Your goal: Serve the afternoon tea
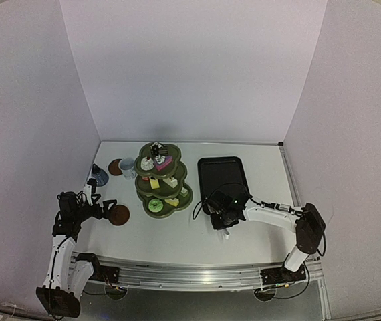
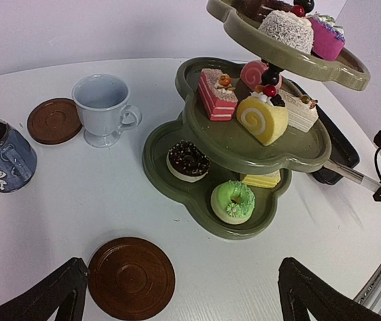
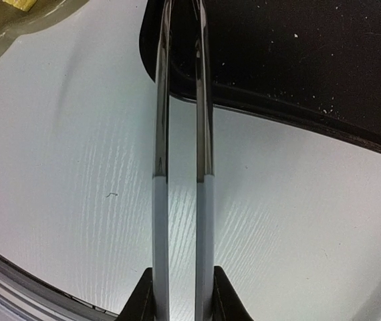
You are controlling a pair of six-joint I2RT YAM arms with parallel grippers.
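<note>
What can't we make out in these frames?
tongs: tips run off the top edge of the right wrist view, over the black tray; too small in the top view.
stand: top tier clipped by the upper edge of the left wrist view.
pot: left side cut by the frame edge, same view.
right pincer: only its finger ends show at the bottom edge; in the top view the wrist covers it.

The mug (image 1: 127, 166) stands left of the stand (image 1: 166, 214), the tray (image 1: 222, 175) right of it.
</note>
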